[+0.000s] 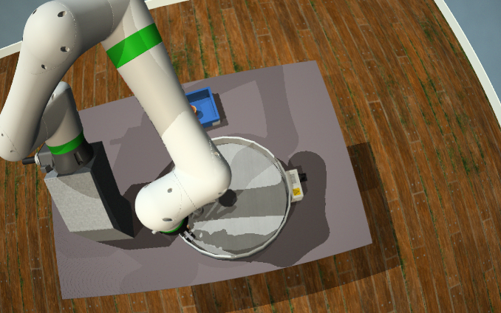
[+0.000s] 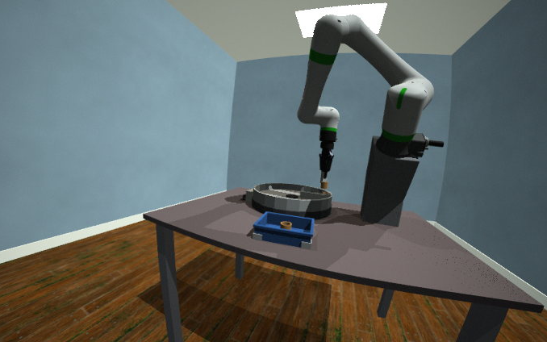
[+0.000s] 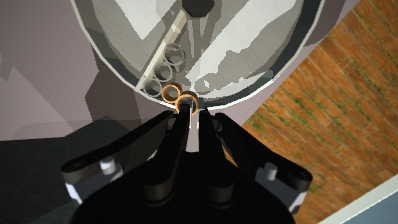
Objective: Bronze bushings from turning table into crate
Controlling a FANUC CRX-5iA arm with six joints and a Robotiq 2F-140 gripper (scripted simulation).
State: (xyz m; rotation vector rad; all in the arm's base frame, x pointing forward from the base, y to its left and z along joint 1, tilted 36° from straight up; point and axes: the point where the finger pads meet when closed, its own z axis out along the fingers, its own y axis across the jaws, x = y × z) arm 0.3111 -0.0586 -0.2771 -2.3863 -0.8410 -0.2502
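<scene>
My gripper (image 1: pixel 188 235) (image 2: pixel 324 177) (image 3: pixel 195 104) is shut on the wall of a bronze bushing (image 2: pixel 324 185) (image 3: pixel 187 92), one finger inside the ring. It holds the bushing upright, raised at the near edge of the turning table (image 1: pixel 260 201) (image 2: pixel 286 204) (image 3: pixel 255 40). A second bronze bushing (image 3: pixel 163 94) stands on the table in the wrist view, close beside the held one. Three steel bushings, first (image 3: pixel 184 54), second (image 3: pixel 171 72) and third (image 3: pixel 160 88), stand in a row there. Another bronze bushing (image 1: pixel 193 108) (image 2: pixel 286 225) lies in the blue crate (image 1: pixel 208 105) (image 2: pixel 282 239).
A pale bar (image 3: pixel 163 51) runs from the dark hub (image 3: pixel 198 5) (image 1: pixel 227 198) to the turning table's raised rim, beside the steel bushings. A white box (image 1: pixel 295 188) (image 2: pixel 248 194) sits outside the rim. The arm's grey pedestal (image 1: pixel 85 206) (image 2: pixel 384 195) stands near the turning table.
</scene>
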